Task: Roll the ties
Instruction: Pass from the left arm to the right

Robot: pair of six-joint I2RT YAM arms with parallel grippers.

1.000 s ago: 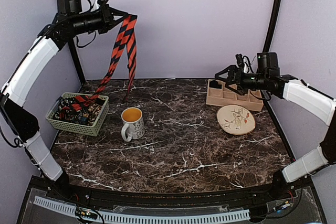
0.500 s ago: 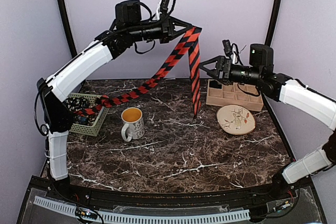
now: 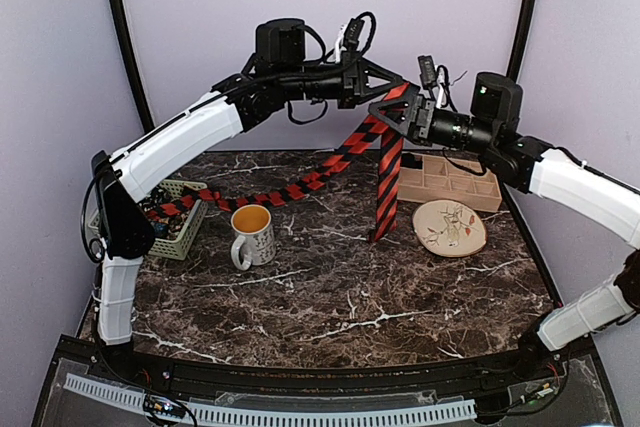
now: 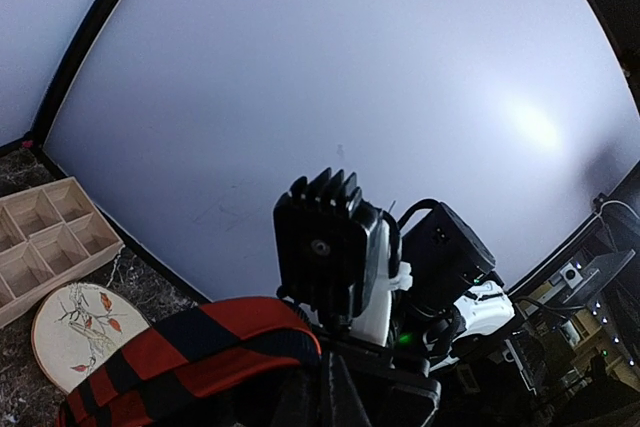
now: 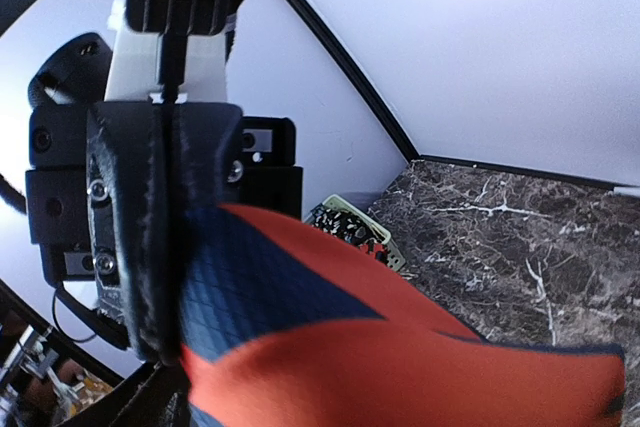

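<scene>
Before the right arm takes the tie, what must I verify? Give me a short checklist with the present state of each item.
1. The left gripper is shut on the tie: ok.
2. The right gripper is open, close under the left one: ok.
3. The tie lies between the right fingers: ok.
4. The tie's tail is out of the basket: not ok, it trails into it.
5. The tie is clear of the mug: cannot tell; it passes just behind it.
</scene>
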